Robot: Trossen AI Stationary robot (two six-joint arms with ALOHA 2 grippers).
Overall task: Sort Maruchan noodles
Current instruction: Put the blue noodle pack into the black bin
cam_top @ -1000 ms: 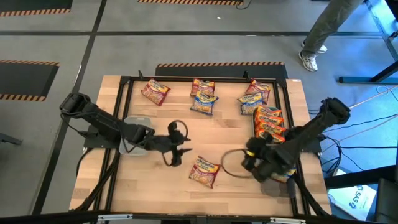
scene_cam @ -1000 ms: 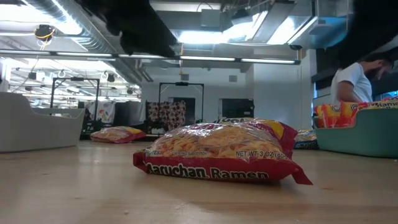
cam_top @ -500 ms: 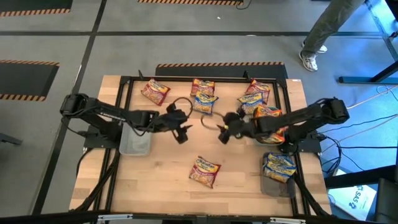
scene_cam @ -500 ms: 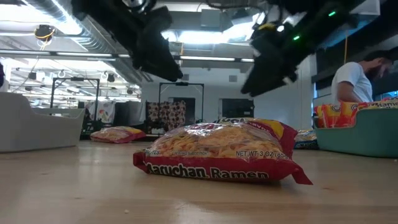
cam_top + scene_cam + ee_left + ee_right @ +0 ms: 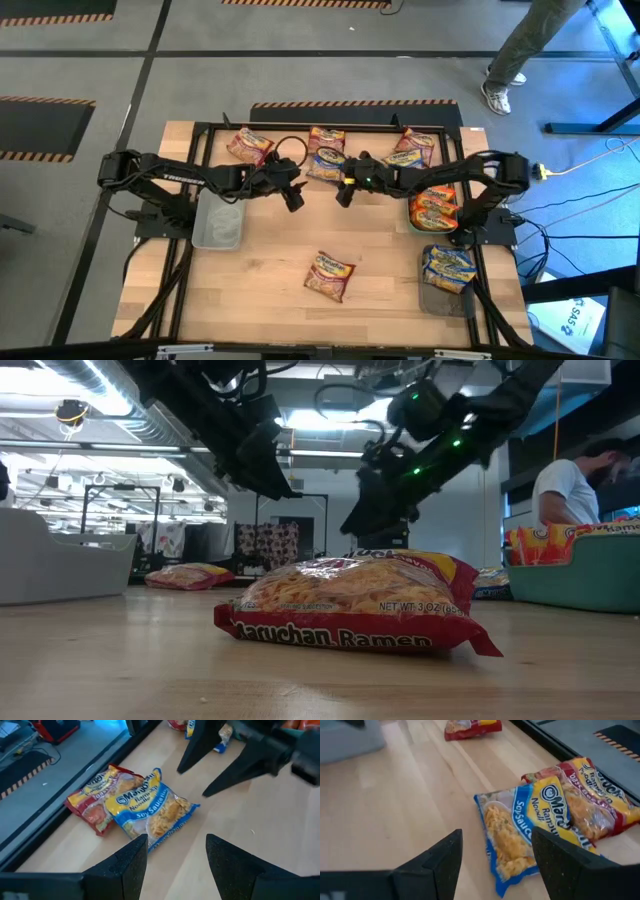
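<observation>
A blue-and-yellow Maruchan packet (image 5: 328, 165) (image 5: 150, 810) (image 5: 520, 830) lies near the table's far edge, its far part resting on a maroon-and-yellow packet (image 5: 325, 138) (image 5: 92, 795) (image 5: 592, 792). My left gripper (image 5: 290, 190) (image 5: 172, 857) hovers open just left and near of it. My right gripper (image 5: 345, 190) (image 5: 495, 860) hovers open just near of it, facing the left one. In the left wrist view the right gripper's fingers (image 5: 220, 755) show beyond the packet. Both hang above the table in the low view: the left gripper (image 5: 268, 465) and the right gripper (image 5: 378, 500). Neither touches a packet.
A maroon packet (image 5: 330, 275) (image 5: 350, 605) lies in the near middle and another (image 5: 248, 147) far left. More packets (image 5: 410, 150) lie far right. A teal tray (image 5: 410, 222) holds orange packets. A clear tray (image 5: 428, 298) holds blue ones. A grey tray (image 5: 218, 222) sits left. A person (image 5: 570, 490) stands beyond.
My left gripper has moved from the table's near middle toward the far edge, up to the blue-and-yellow packet. My right gripper has swung from over the clear tray at the near right toward the far edge and left, ending beside the same packet. No packet has moved.
</observation>
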